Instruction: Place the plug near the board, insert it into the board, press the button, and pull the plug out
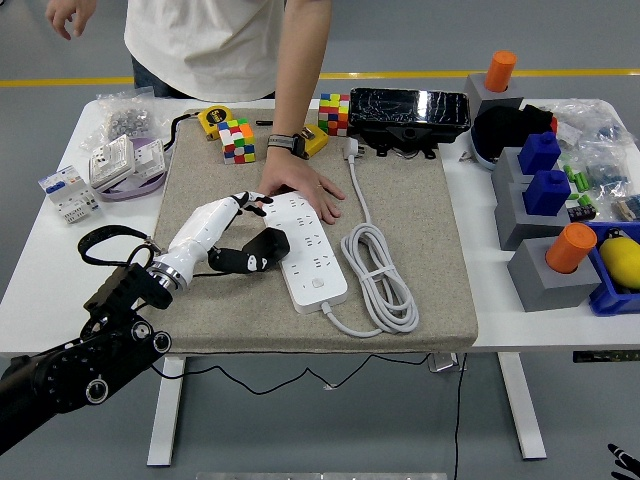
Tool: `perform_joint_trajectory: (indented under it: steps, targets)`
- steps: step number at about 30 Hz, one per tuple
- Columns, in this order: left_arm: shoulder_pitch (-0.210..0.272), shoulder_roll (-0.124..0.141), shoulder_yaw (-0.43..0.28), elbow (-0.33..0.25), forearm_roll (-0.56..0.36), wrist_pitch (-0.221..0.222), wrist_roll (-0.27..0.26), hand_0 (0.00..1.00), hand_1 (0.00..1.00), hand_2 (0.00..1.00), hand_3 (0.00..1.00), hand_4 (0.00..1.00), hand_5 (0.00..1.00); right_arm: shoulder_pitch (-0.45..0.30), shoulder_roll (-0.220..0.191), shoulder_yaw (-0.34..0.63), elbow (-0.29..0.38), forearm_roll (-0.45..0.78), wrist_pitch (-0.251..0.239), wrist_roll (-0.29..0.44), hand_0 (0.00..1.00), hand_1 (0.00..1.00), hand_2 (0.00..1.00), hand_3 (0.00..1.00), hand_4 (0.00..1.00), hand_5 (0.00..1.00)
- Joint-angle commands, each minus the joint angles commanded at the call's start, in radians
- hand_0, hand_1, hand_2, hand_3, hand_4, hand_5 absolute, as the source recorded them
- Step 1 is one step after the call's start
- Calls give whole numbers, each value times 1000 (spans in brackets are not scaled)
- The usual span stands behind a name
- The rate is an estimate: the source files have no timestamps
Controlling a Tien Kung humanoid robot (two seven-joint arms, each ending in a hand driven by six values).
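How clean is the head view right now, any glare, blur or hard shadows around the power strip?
Head view: sharp and evenly lit, no motion blur; the power strip shows only soft shadow, sockets readable. Glare sits on the plastic-wrapped black box at the far edge. The left hand has dark fingers that merge with the black plug, so that contact is hard to read.

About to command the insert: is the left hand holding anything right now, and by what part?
Nothing: the left hand lies over the black plug beside the power strip, its fingers open.
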Motion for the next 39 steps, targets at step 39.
perform_joint_trajectory:
  steps: [39]
  targets:
    - [121, 70, 75, -163, 30, 47, 53, 767, 811, 784, 700, 765, 323, -5, 3, 13, 3, -10, 0, 1, 526, 624, 603, 546, 882, 406]
